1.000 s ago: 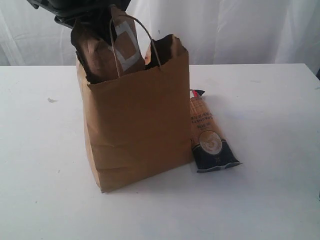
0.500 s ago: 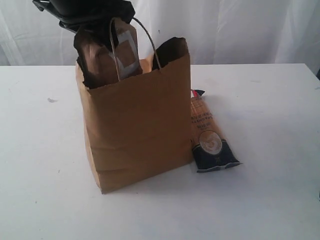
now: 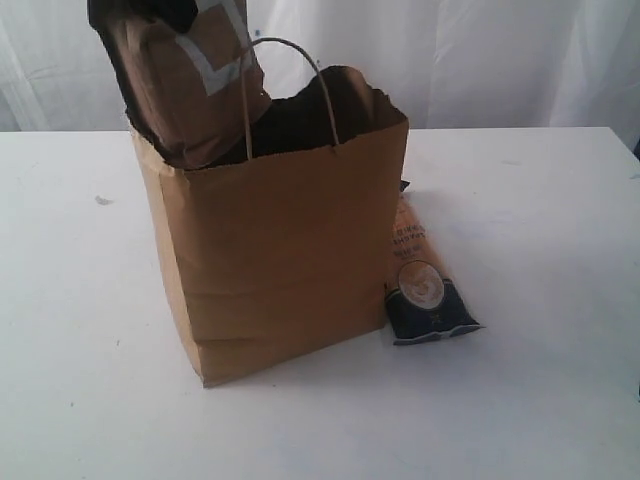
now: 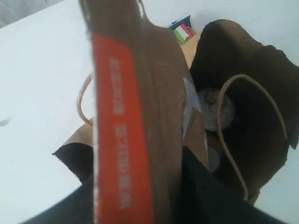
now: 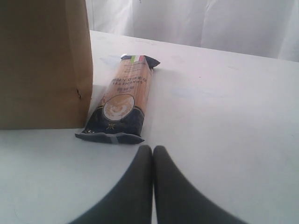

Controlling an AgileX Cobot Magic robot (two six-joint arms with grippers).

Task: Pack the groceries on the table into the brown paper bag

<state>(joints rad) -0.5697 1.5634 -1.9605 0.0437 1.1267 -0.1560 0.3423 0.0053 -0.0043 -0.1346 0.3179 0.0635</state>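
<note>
The left gripper (image 4: 140, 205) clamps the dark-brown, red-labelled pouch (image 3: 190, 90), its lower end tilted into the mouth of the tall tan paper bag (image 3: 280, 260) on the white worktop (image 3: 540, 400); the right gripper (image 5: 153, 150) sits closed; better to lower the pouch upright and deeper before releasing.

Mostly browns on white, w/ orange + navy accents.
Plain white table (image 3: 540, 400); brown paper bag (image 3: 280, 260) tan kraft; dark-brown pouch (image 3: 190, 100) w/ orange-red stripe, pale lettering, whitish label; long packet (image 3: 425, 295) orange, navy end, cream round emblem, green-white-red tab; can lid (image 4: 210, 109) silver.
</note>
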